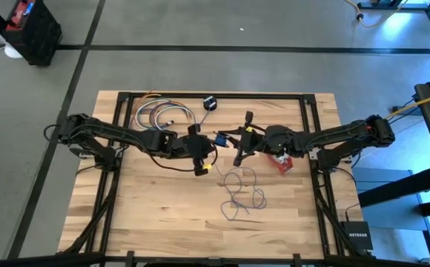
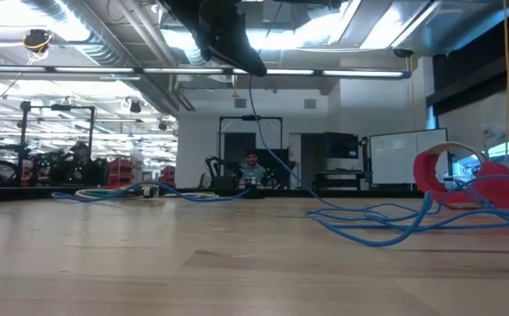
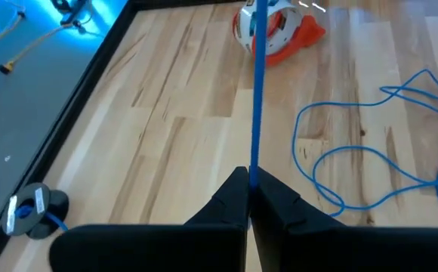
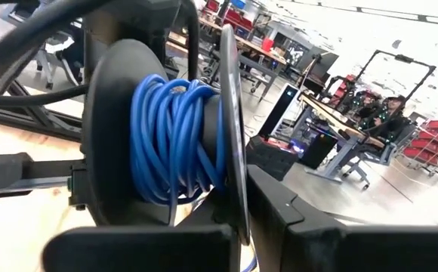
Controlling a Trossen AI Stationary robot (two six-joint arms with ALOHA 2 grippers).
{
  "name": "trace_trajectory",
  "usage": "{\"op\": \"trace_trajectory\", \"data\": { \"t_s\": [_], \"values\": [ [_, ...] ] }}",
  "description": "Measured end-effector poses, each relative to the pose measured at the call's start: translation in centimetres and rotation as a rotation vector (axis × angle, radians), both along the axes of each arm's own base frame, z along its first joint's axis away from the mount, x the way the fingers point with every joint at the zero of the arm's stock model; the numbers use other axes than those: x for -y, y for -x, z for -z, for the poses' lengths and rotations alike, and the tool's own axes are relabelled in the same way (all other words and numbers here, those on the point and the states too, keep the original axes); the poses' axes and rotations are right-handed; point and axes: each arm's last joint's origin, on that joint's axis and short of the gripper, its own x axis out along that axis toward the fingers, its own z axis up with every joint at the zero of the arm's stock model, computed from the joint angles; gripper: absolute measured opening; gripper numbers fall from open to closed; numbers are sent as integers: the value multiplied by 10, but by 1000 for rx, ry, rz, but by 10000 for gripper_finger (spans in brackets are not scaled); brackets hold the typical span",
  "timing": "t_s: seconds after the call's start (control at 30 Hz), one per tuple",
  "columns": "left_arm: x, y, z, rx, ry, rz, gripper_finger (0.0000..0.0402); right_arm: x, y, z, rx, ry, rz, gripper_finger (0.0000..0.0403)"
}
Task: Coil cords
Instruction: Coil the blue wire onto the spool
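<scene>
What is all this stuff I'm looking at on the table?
Blue cord: one, thin, lying in loose loops on the table's middle, one end rising to the grippers.
Spool: one, black, blue cord wound on it, in the right gripper.
Red-and-white tape dispenser: one, right of centre.
Coloured wire coil: one, far left.
Small round puck: one, black, far edge.
Table: one, light wood.
Left gripper: shut on the blue cord.
Right gripper: holds the spool.

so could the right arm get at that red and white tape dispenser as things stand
Probably not yet. The red-and-white tape dispenser lies in the open on the wooden table, right beside the right arm, but the right claw is shut on a black spool wound with thin blue cord, so it would have to let go first.
</scene>
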Motion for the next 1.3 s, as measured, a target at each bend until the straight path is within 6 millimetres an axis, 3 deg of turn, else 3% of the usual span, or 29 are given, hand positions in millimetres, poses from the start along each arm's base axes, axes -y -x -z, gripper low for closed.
{"op": "trace_trajectory", "data": {
  "t_s": [1.3],
  "values": [
    [1,0,1,-22,-29,26,0,-1,2,-1,-18,-3,-49,19]
  ]
}}
